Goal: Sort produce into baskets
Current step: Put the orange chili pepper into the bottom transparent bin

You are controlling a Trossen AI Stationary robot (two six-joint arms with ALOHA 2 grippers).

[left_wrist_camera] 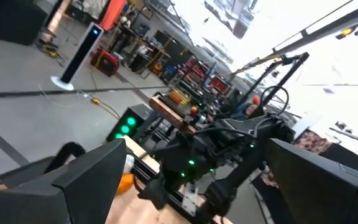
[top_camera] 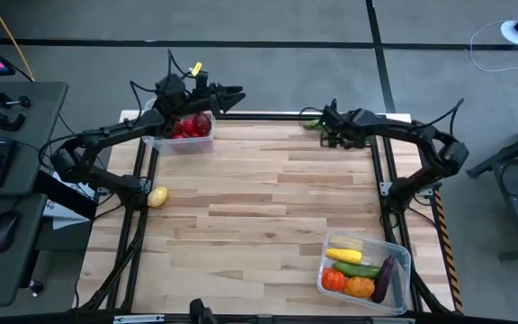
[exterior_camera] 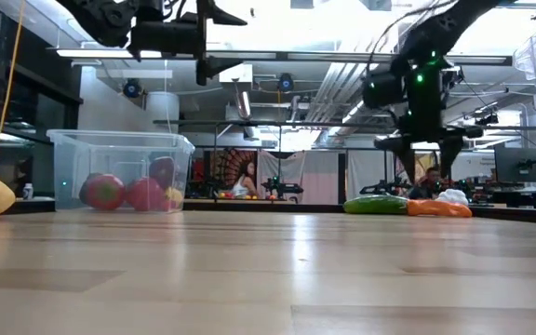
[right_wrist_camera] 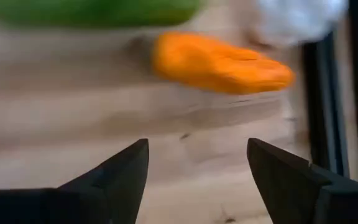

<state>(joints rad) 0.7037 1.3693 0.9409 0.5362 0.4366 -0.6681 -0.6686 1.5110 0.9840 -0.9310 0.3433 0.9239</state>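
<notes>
Cucumber (right_wrist_camera: 92, 11) cut off, garlic (right_wrist_camera: 297, 18) blurred, cropped

overhead looking down, tabletop level, two wrist close-ups

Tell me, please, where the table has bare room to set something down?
The wide middle of the table is bare, between the tub of red fruit and the full tub, right of the lemon. It is crowded at the far edge, where the open right hand hangs over the carrot, cucumber and garlic.
</notes>
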